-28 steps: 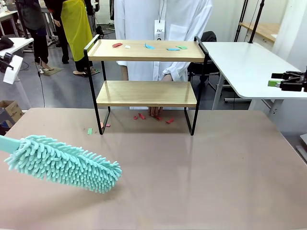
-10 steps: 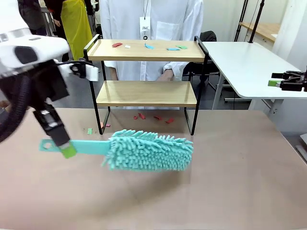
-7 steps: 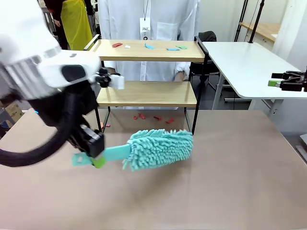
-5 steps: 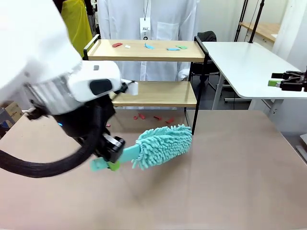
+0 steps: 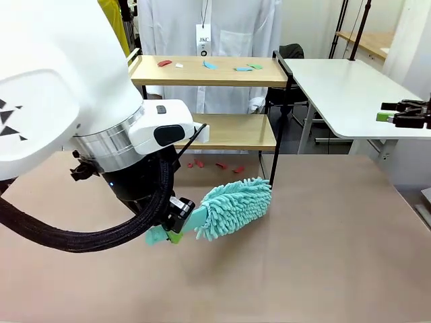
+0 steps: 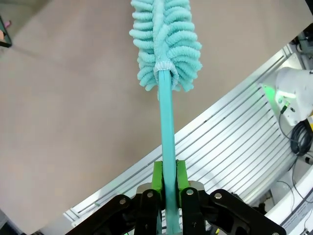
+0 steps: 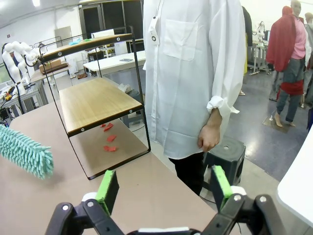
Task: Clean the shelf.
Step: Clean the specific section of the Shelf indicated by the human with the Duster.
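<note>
Left wrist: left hand (image 6: 168,172) clenched on thin handle of teal duster (image 6: 166,44), fluffy head above brown desk (image 6: 73,122). Right wrist: right hand (image 7: 164,188) spread wide, grasping nothing, before a person (image 7: 190,73) in white coat. Front: shelf (image 5: 202,131) at desk's far side, two light wooden boards, black frame, coloured scraps (image 5: 205,64) on top board.

Person in white coat (image 5: 236,27), white side table (image 5: 343,94); dark stool (image 7: 222,154)

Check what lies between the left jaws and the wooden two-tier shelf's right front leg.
The fluffy teal duster head, handle clamped in the left jaws, spans that stretch, front view.
</note>
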### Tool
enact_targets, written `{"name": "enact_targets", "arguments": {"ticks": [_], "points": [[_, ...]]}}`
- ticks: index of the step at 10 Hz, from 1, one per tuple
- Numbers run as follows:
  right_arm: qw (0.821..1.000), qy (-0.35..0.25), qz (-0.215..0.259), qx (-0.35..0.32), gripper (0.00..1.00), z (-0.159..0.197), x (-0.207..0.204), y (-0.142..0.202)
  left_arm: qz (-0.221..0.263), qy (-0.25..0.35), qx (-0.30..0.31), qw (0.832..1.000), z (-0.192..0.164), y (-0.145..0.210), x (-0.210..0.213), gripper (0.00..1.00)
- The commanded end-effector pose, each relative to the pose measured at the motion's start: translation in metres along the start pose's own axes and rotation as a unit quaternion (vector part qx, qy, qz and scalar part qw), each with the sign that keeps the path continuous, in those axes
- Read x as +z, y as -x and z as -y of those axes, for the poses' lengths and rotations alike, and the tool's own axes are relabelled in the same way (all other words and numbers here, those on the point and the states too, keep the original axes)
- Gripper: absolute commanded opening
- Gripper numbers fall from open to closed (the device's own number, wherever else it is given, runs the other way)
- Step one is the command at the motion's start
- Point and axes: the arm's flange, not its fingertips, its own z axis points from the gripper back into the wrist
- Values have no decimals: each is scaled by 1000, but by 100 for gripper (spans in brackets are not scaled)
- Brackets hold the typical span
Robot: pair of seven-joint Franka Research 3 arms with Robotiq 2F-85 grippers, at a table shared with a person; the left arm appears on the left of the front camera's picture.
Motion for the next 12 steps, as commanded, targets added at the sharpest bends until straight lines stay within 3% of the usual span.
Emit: {"name": "enact_targets", "arguments": {"ticks": [1,6,12], "points": [[1000,0,0,3,100,-1,-1,-3,-2,-1,4,1000,-1,-2,-3,13],[1000,0,0,3,100,-1,-1,-3,79,-40,129,988,30,-40,-48,13],[1000,0,0,3,100,-1,-1,-3,152,-22,213,965,52,-97,-103,13]]}}
